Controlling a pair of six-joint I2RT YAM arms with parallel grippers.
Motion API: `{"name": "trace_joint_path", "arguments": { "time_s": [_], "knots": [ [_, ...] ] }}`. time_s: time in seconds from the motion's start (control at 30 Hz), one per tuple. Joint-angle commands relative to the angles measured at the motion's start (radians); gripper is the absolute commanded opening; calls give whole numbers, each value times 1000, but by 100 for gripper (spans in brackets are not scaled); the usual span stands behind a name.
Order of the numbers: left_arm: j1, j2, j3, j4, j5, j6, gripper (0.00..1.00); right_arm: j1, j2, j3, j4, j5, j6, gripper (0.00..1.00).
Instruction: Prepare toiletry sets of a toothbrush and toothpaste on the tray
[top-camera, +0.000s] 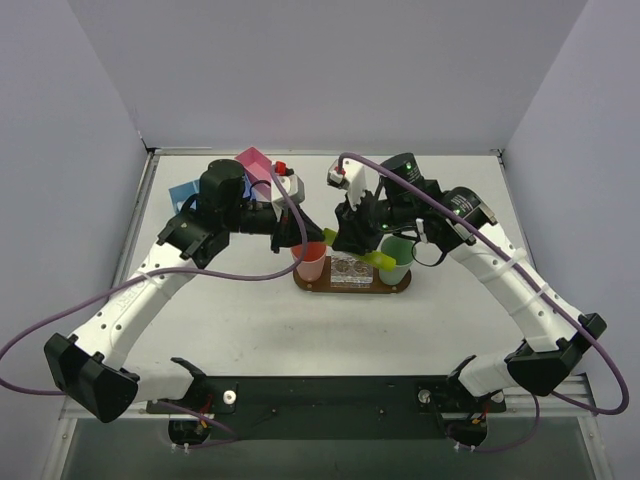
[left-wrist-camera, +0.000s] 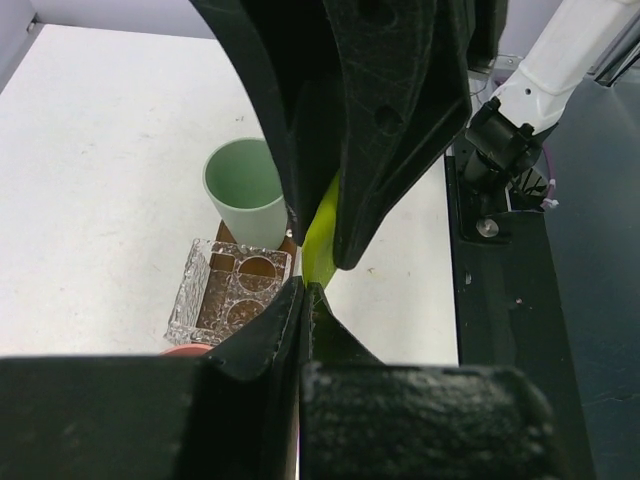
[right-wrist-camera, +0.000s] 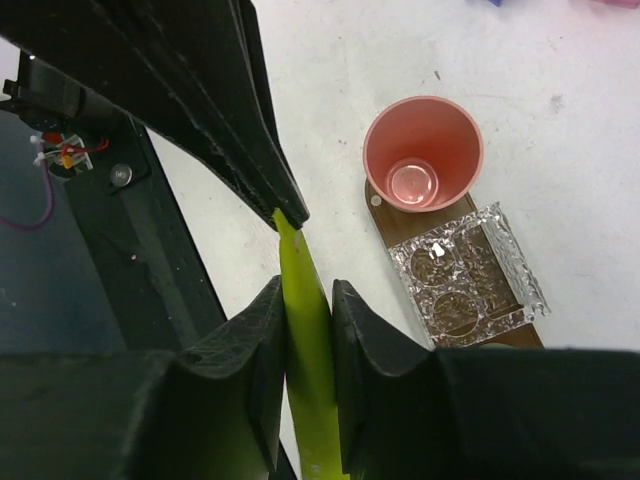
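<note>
left gripper (left-wrist-camera: 303, 292) pinched shut on toothpaste (left-wrist-camera: 320, 235) tip; right gripper (right-wrist-camera: 308, 292) clamped round its body

Count two cups: pink cup (top-camera: 311, 262), green cup (top-camera: 398, 258). One tube (right-wrist-camera: 305, 320). One tray (top-camera: 380, 286). One foil holder (top-camera: 350, 270). Two bins: blue bin (top-camera: 183, 193), pink bin (top-camera: 255, 163).

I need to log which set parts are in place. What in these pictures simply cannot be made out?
Toothbrushes: none discernible in any view; in the top view, the left hand and right hand crowd over the tray.
Toothpaste tube: lower end cut off by the right wrist view's bottom edge.
Green cup: bottom hidden by its own wall in the left wrist view; the right arm overlaps it from above.
</note>
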Motion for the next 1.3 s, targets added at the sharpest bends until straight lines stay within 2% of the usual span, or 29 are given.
{"name": "trace_joint_path", "arguments": {
  "time_s": [0.0,0.1,0.23,0.27,0.33,0.37,0.43,0.53,0.67,0.87,0.9,0.93,1.03,1.27],
  "knots": [
    [-6,-3,27,61,84,-13,0,3,7,-24,3,-39,-1,11],
    [-6,-1,10,107,93,-47,0,3,0,-34,6,-58,2,0],
    [-3,-4,-22,180,79,-114,0,3,-10,-46,22,-54,17,0],
    [-3,-7,-31,208,75,-124,7,5,-12,-53,26,-43,29,0],
    [0,-16,-43,231,44,-156,30,3,-27,-66,51,-7,43,0],
    [6,-30,-60,258,30,-168,52,3,-33,-81,60,6,57,0],
    [14,-50,-77,289,-20,-193,64,2,-56,-107,100,39,75,0],
    [43,-114,-149,429,-97,-310,77,0,-102,-165,184,63,118,0],
    [51,-232,-261,657,-267,-446,80,0,-176,-259,339,90,187,0],
    [32,-323,-493,993,-397,-725,81,-1,-306,-414,663,110,315,0],
    [29,-320,-513,1034,-398,-762,81,-1,-320,-429,750,103,333,0],
    [12,-300,-530,1070,-396,-826,81,-1,-340,-457,787,96,347,0],
    [-28,-242,-553,1188,-350,-894,81,0,-366,-481,888,75,387,0],
    [-146,-119,-533,1303,-319,-947,81,5,-380,-524,1039,6,451,0]
  ]
}}
